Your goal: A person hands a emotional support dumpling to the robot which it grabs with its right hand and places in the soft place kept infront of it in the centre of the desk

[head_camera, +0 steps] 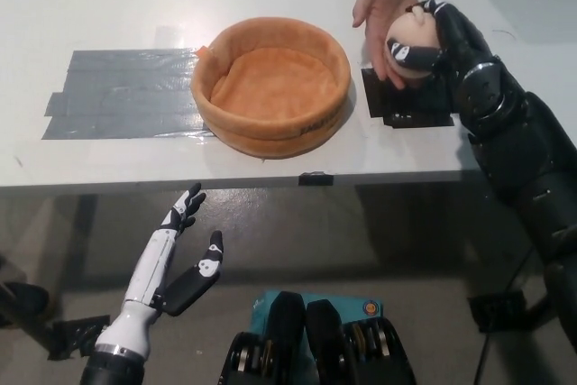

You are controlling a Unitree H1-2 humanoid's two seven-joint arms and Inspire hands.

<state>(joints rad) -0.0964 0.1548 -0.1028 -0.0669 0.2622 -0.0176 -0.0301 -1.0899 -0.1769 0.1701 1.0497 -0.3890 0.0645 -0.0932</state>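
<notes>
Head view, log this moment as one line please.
phase: handover | right hand: shut on pink plush dumpling | person's hand: touching it | orange soft basket: empty | left hand: open, below desk
</notes>
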